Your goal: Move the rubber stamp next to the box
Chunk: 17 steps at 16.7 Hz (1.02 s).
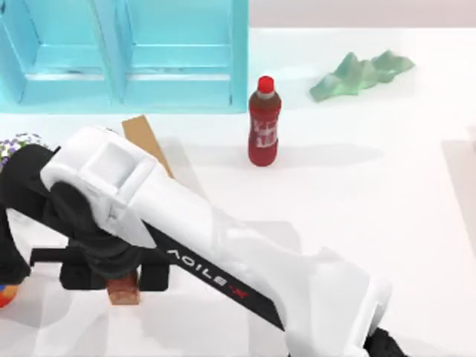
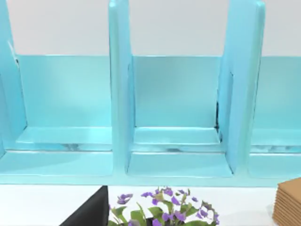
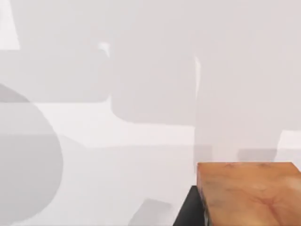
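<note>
The rubber stamp [image 1: 123, 288], a small reddish-brown block, sits low at the front left of the table between the black fingers of my right gripper [image 1: 119, 279], which is shut on it. In the right wrist view the rubber stamp [image 3: 249, 193] shows its glossy wood-grained face with one dark finger [image 3: 188, 214] against its side. The box [image 1: 143, 138] is a narrow tan slab farther back, just in front of the shelf, and my right arm hides its near end. A corner of the box [image 2: 289, 203] appears in the left wrist view. My left arm [image 1: 11, 223] is parked at the left edge.
A big turquoise shelf unit [image 1: 126, 52] spans the back left. A dark red bottle [image 1: 264, 123] with a red cap stands right of it. A green crumpled shape [image 1: 357, 74] lies at the back right. Purple flowers [image 2: 164, 212] stand in front of the shelf.
</note>
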Available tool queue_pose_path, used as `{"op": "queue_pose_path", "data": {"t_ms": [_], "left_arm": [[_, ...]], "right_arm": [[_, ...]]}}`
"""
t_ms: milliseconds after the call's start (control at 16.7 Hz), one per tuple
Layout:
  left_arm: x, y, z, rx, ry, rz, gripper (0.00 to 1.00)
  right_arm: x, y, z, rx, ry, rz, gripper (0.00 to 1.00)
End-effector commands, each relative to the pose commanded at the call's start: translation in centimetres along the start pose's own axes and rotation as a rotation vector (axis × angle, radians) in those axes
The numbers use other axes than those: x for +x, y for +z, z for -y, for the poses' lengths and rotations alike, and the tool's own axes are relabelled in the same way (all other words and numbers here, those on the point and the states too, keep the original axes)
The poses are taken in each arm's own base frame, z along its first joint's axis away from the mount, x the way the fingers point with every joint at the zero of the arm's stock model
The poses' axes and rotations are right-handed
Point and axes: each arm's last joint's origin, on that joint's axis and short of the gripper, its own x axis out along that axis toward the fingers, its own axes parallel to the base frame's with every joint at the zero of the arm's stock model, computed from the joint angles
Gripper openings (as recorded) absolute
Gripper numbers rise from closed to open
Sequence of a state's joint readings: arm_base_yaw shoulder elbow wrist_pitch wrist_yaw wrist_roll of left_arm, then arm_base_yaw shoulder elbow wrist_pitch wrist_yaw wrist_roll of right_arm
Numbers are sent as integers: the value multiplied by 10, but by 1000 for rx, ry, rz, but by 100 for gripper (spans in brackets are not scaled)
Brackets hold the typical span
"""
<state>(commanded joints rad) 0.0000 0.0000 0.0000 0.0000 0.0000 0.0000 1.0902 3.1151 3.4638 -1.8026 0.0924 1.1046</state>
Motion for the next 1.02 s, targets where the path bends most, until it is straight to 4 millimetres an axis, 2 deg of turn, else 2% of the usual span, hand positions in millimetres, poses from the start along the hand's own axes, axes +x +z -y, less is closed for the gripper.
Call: {"op": "queue_pose_path", "data": {"t_ms": [240, 600, 720, 840, 1020], "left_arm": [[0, 0, 0, 0, 0, 0, 100], [0, 0, 0, 0, 0, 0, 100], [0, 0, 0, 0, 0, 0, 100], [0, 0, 0, 0, 0, 0, 100], [0, 0, 0, 0, 0, 0, 100]], "right_arm": [[-25, 1, -1, -2, -3, -1, 0], [-27, 5, 1, -4, -5, -5, 0], [-33, 23, 11, -11, -14, -18, 0], [-42, 51, 29, -16, -29, -39, 0], [-60, 103, 73, -22, -45, -73, 0]]}}
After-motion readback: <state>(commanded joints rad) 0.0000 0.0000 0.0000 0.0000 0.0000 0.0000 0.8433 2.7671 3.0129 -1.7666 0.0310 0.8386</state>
